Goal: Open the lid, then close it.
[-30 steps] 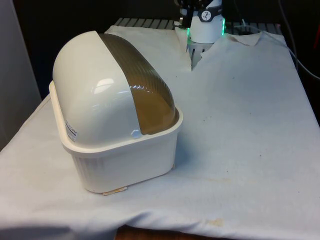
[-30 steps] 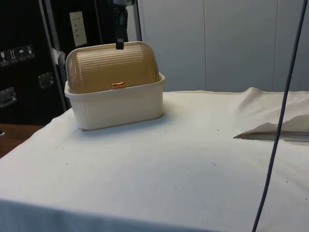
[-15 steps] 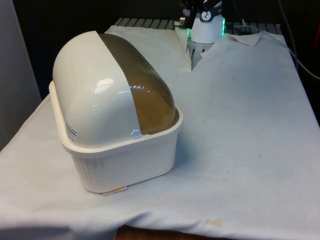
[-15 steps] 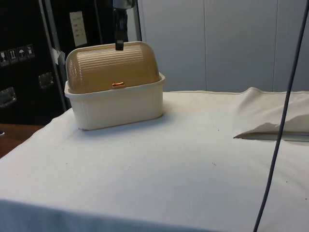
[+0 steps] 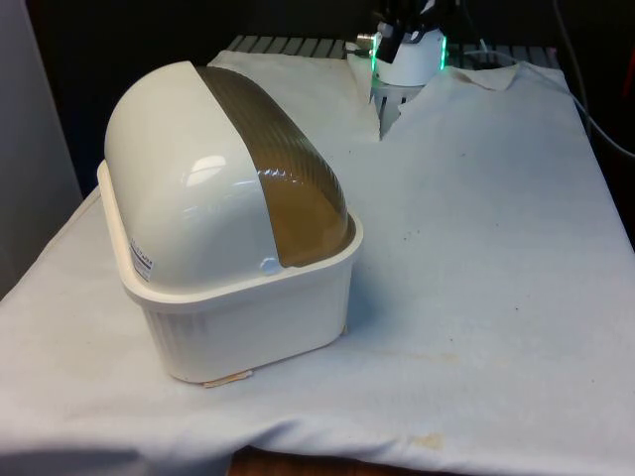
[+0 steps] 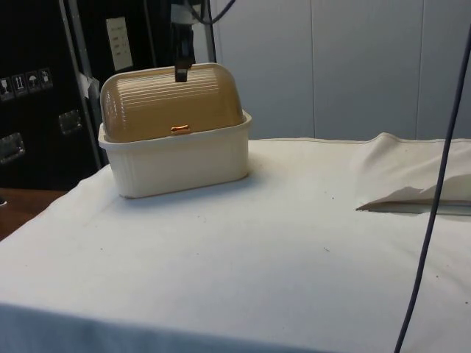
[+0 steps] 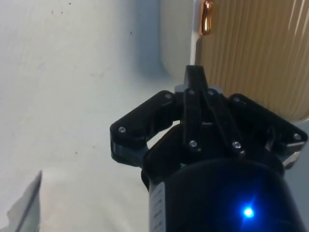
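1. The tool (image 7: 195, 77) hangs off to the lid side of the bread box, its two fingers pressed together with nothing between them; in the side view its black tip (image 6: 180, 72) overlaps the upper part of the roll-top lid (image 6: 173, 103).
2. Beyond the tool, the wrist view looks down the ribbed amber lid (image 7: 251, 53) to the small orange handle (image 7: 206, 17) at its lower edge, next to the cream rim.
3. The lid is fully down: in the side view the handle (image 6: 179, 129) rests just above the rim of the cream bread box (image 6: 180, 162), so the opening step looks not yet begun.
4. The bread box (image 5: 238, 307) stands on the white-clothed surface (image 5: 476, 248) towards the front view's left, with its amber lid (image 5: 288, 178) facing the front view's right.
5. To do this step well, the tool should probably drop down the lid's face to the handle and catch it from beneath.
6. Then follow the dome's curve up and back; a straight pull would likely shove the light box across the cloth or slip off the small handle.
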You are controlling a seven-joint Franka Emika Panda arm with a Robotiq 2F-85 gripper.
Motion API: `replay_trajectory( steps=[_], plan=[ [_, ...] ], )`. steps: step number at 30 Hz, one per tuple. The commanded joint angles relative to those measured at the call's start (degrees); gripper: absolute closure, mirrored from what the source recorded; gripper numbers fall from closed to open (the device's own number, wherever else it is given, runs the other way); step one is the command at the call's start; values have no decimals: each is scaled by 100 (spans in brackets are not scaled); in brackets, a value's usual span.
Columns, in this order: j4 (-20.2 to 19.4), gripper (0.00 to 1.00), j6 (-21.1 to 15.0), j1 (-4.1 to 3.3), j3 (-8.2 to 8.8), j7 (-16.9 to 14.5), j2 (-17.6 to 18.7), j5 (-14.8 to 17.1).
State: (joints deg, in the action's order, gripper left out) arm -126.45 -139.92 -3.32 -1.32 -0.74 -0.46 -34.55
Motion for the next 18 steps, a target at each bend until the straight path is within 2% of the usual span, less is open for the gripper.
replay_trajectory(
  steps=[1,8,9,10,17,18],
  plan=[
    [0,100,-17,-6,-17,160,6,-183],
    [0,100,52,-52,-218,791,120,-785],
    [-17,100,23,-34,-206,653,115,-630],
    [0,100,63,-57,-241,854,138,-848],
    [17,100,120,-80,-367,1318,252,-1306],
    [-11,100,63,-63,-378,1278,258,-1249]
  ],
)
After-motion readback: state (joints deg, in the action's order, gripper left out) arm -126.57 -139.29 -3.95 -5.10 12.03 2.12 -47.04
